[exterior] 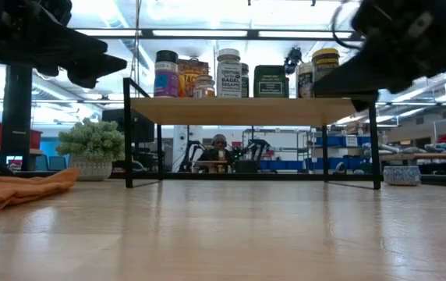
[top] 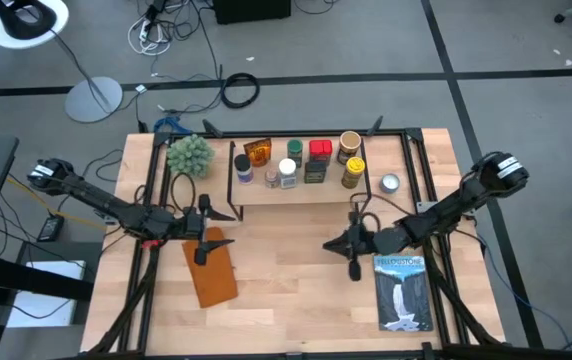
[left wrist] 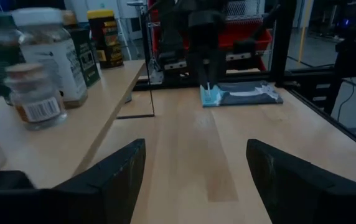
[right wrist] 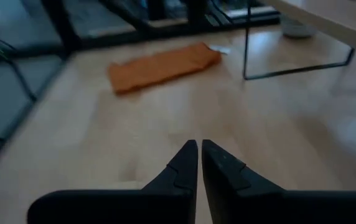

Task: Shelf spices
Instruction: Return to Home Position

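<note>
Now, over the wooden tabletop [top: 296, 300], left jaws gape; right jaws are clenched.

Colours, high view. Table [top: 296, 300]: pale wood, plank stripes. Shelf [top: 331, 192]: light wood top, black wire legs. On it, clock from the shelf centre: amber jar [top: 257, 152] at 10, purple-label jar [top: 244, 170] at 9, green lid [top: 294, 148] at 12, red tin [top: 319, 150] at 1, tan lid [top: 350, 143] at 2, yellow-lid jar [top: 354, 172] with black-yellow label at 3, dark green tin [top: 314, 173] at 5, white-lid jar [top: 287, 172] at 7. Clock from the table centre: plant [top: 190, 153] green, pale pot, at 10; cloth [top: 211, 265] plain orange-brown at 8; book [top: 404, 292] blue and white, white waterfall-like streak, at 4. Left gripper [left wrist: 193, 155] and right gripper [right wrist: 200, 146]: black.
</note>
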